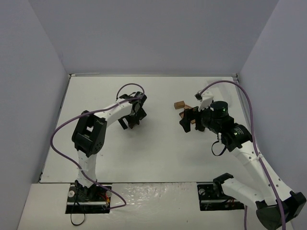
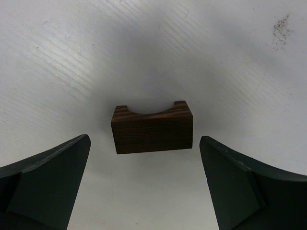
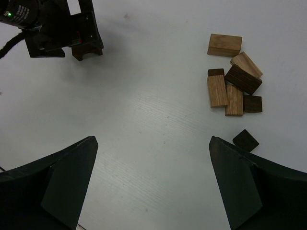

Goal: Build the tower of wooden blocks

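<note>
A dark brown wooden block with an arched notch (image 2: 152, 128) lies on the white table just ahead of my left gripper (image 2: 144, 160). That gripper is open, its fingers on either side of the block and not touching it. It hovers left of centre in the top view (image 1: 136, 114). A loose cluster of several dark and tan blocks (image 3: 232, 84) lies at the upper right of the right wrist view, with one small dark block (image 3: 245, 141) by the right fingertip. My right gripper (image 3: 153, 143) is open and empty, and in the top view (image 1: 188, 120) it partly covers the cluster. No stacked tower shows.
A tan block (image 1: 180, 104) lies at the far edge of the cluster. The left arm's wrist (image 3: 60, 26) shows at the upper left of the right wrist view. Grey walls enclose the table (image 1: 158, 158) on three sides. A purple cable loops over each arm.
</note>
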Available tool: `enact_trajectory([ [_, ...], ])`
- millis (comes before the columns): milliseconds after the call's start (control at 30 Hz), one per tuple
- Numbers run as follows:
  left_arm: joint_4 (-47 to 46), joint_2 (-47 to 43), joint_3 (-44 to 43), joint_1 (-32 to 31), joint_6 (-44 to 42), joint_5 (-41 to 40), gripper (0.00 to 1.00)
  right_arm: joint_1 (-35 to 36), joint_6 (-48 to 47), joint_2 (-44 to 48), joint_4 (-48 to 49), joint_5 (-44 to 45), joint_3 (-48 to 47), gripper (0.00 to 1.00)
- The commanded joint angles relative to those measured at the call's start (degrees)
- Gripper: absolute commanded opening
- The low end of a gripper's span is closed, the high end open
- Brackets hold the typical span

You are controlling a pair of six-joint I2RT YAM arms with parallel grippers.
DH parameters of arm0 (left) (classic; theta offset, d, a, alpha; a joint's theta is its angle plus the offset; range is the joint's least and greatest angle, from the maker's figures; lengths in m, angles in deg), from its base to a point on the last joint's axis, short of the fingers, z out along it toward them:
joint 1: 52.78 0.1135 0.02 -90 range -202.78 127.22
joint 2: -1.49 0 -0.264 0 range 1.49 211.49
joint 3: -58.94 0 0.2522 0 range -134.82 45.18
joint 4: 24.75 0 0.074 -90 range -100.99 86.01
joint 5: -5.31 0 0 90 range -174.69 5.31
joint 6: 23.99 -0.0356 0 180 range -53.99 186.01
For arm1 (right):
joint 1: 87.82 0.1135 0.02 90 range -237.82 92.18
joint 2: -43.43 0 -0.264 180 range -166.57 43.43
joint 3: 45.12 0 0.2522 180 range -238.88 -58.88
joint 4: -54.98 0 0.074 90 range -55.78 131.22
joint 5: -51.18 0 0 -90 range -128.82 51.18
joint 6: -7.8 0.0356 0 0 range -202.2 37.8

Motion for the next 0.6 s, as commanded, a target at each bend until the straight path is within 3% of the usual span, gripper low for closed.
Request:
enact_trajectory([
  [0, 0.1, -0.4, -4.2, -0.2, 1.2, -2.8, 0.97, 1.2, -1.2, 1.0, 2.5, 1.9, -0.2, 1.00],
  [133, 0.2, 1.2, -5.3, -0.2, 0.0, -3.1, 0.97, 1.9, -1.5, 0.9, 2.5, 2.9, 0.1, 1.00],
  [300, 0.2, 1.9, -5.5, -0.1, -0.4, -2.7, 0.89, 2.0, -1.6, 0.9, 2.5, 3.4, 0.1, 1.00],
  [567, 0.2, 2.3, -5.6, -0.1, -2.0, -1.9, 0.71, 2.0, -1.5, 0.7, 2.5, 4.0, 0.1, 1.00],
])
